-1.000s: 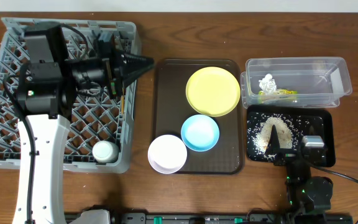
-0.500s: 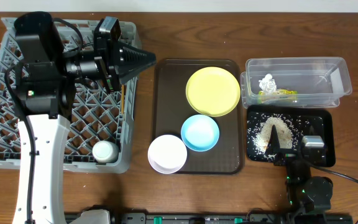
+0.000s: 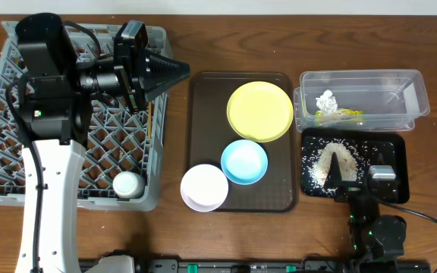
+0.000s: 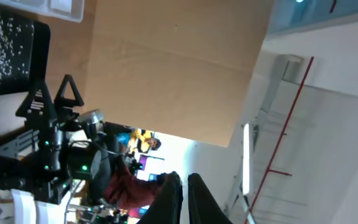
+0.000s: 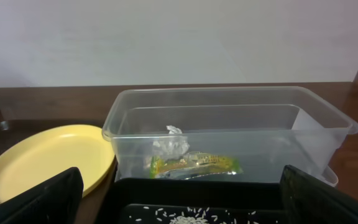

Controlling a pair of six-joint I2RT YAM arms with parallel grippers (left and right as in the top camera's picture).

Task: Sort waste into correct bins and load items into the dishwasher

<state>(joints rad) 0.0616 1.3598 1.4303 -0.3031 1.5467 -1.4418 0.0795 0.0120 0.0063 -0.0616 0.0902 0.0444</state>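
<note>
The dish rack occupies the left end of the table. The white cup stands in its near-right corner, and a thin wooden stick, apparently the chopsticks, lies along its right edge.

The left gripper hangs over the rack's far-right corner, pointing toward the brown tray. Its fingers are pressed together with nothing between them.

The brown tray sits at the table's centre. It carries the yellow plate at its far-right corner and the blue bowl near its near edge. The pinkish-white bowl overhangs its near-left corner.

The clear tub stands at the far right of the table and holds the tissue and the wrapper.

The black tray lies just in front of the tub and holds the rice.

The right gripper rests over the black tray's near edge, fingers spread wide apart and holding nothing.
</note>
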